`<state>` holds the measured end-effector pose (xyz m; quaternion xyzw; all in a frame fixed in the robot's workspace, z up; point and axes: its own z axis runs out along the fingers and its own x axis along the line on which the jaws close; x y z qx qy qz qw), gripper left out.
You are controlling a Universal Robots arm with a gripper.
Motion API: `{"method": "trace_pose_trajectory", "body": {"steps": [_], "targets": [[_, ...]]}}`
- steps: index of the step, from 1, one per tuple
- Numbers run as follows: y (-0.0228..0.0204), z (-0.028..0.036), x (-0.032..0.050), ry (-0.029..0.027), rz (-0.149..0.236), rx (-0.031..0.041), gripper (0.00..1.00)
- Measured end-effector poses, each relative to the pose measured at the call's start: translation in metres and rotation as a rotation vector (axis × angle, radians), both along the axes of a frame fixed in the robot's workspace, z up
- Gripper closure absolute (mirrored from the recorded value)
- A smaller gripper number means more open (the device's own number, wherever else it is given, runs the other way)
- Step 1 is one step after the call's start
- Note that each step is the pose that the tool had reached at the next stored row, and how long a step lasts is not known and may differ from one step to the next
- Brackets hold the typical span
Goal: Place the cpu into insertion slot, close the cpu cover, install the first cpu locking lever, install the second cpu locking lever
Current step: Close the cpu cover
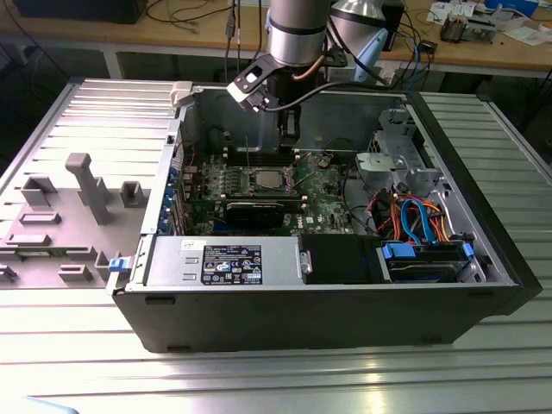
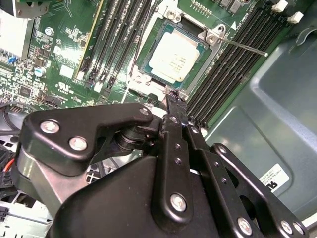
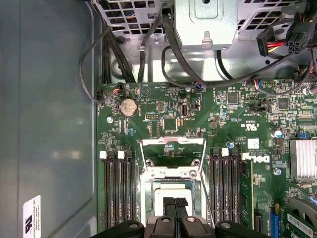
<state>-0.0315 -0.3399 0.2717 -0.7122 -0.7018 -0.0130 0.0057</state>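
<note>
The gripper (image 3: 174, 202), fingers pressed together on nothing, hangs just over the cpu (image 2: 173, 55), which lies in the insertion slot (image 2: 210, 38) with the cpu cover (image 3: 173, 143) swung open. A misjudged descent could scrape the chip or snag the raised locking lever (image 2: 245, 45).

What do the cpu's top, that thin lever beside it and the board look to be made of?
The cpu: top looks like metal, pale silver, satin sheen. The thin lever: probably steel wire, slim, straight and glinting. The board: likely laminate under glossy green coating, with fine traces showing.
</note>
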Motion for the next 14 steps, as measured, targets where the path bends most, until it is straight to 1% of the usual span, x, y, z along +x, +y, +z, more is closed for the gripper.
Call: {"method": "trace_pose_trajectory", "body": {"steps": [14], "targets": [[0.0000, 0.0000, 0.0039, 0.0000, 0.000, 0.0000, 0.89]]}}
